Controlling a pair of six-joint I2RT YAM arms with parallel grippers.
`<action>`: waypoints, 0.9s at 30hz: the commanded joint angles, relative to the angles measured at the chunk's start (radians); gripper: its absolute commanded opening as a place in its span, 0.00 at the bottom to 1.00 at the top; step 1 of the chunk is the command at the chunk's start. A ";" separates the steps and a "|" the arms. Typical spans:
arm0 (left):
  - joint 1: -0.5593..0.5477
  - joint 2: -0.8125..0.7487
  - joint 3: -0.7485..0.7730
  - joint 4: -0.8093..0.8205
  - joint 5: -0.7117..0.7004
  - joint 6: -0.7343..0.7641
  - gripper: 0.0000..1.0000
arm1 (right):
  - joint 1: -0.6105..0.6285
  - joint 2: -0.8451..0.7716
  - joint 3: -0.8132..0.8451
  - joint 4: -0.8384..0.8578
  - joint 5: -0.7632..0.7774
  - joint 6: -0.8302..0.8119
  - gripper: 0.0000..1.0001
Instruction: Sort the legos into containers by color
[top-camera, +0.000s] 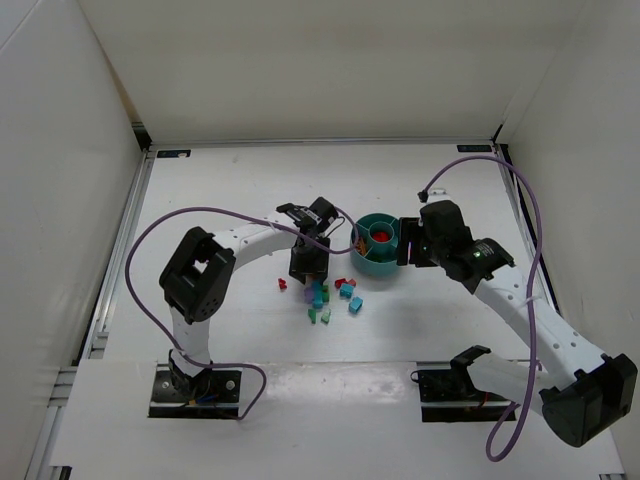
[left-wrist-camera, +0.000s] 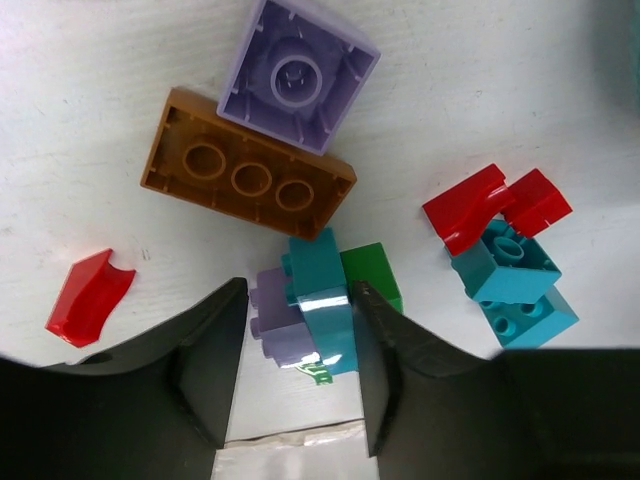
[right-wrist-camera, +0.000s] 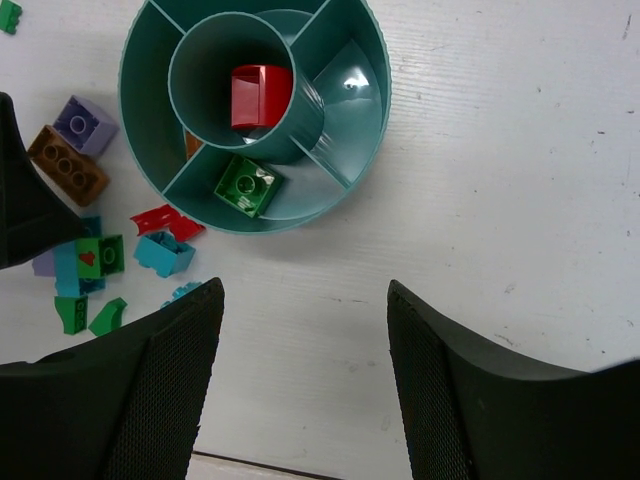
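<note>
We list, largest first: one white surface (top-camera: 230, 180), carrying everything below. Two arms, the left arm (top-camera: 250, 238) reaching over the loose heap, the right arm (top-camera: 520, 300) reaching to the bowl's right side. One round teal bowl (right-wrist-camera: 345, 110), upright, walled into compartments around a central cup, just right of the heap. Right jaws, spread wide with nothing between them, hanging over bare surface just beside the bowl's near edge. Left jaws, down in the heap, closing around a teal brick (left-wrist-camera: 322, 290) and a small lilac brick (left-wrist-camera: 275, 320) pressed side by side. The legos (top-camera: 325, 293), loose between bowl and left arm: one long orange brick (left-wrist-camera: 247, 177), underside up, touching one square lilac brick (left-wrist-camera: 298, 73), also underside up; two light-blue bricks (left-wrist-camera: 505, 265) lying separately; two red pieces (left-wrist-camera: 470, 205) touching one of them; one red curved piece (left-wrist-camera: 88, 295), apart to the left; one green brick (left-wrist-camera: 375, 272) against the teal one between the left jaws. Already in the bowl: one red brick (right-wrist-camera: 258, 95) in the central cup, one green brick (right-wrist-camera: 246, 185) in the near compartment, and an orange sliver (right-wrist-camera: 192, 145), mostly hidden, in the adjoining compartment.
</note>
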 joint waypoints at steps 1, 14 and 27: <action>0.000 -0.009 0.008 -0.014 0.034 -0.036 0.54 | 0.002 0.000 0.017 -0.006 0.033 0.006 0.70; -0.015 -0.003 0.003 -0.063 0.037 -0.085 0.38 | 0.002 -0.005 0.020 -0.015 0.062 0.006 0.70; -0.028 -0.021 0.012 -0.085 0.029 -0.093 0.00 | 0.011 -0.016 0.017 -0.023 0.103 0.007 0.70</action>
